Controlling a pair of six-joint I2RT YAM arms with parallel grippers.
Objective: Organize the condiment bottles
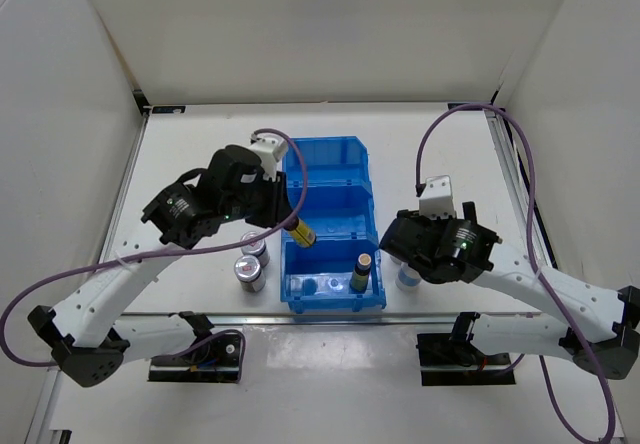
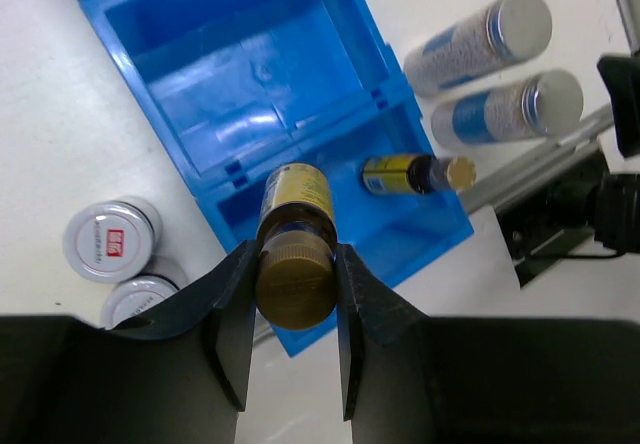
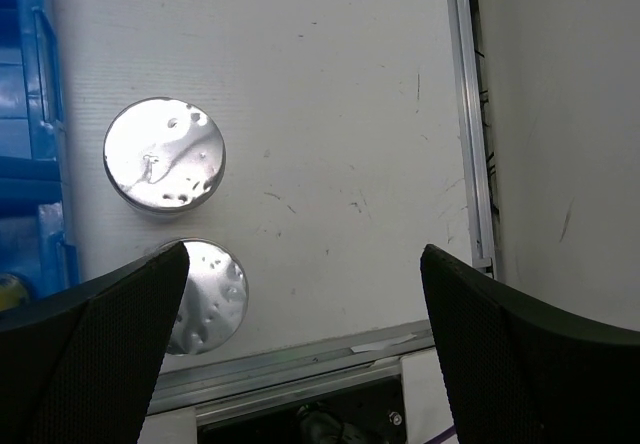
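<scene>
Left gripper (image 2: 293, 294): it is clenching an amber bottle (image 2: 295, 204) by its tan cap, with one finger pressing on each side of the cap. The bottle is hanging tilted, label end pointing down into the blue bin (image 1: 330, 146), over the divider between the middle and near compartments. It is not touching the bin.

A second amber bottle (image 1: 361, 272) is standing upright in the near compartment, at its right side.

A red-marked jar (image 2: 110, 241) and a second jar (image 2: 140, 299) are sitting on the table (image 1: 200, 144) just left of the bin, touching or nearly touching each other.

Right gripper (image 3: 303, 254): it is hanging released, jaws wide apart and gripping nothing. It is hovering above two further silver-lidded jars (image 3: 164, 154) that are standing close together on the table just right of the bin.
</scene>
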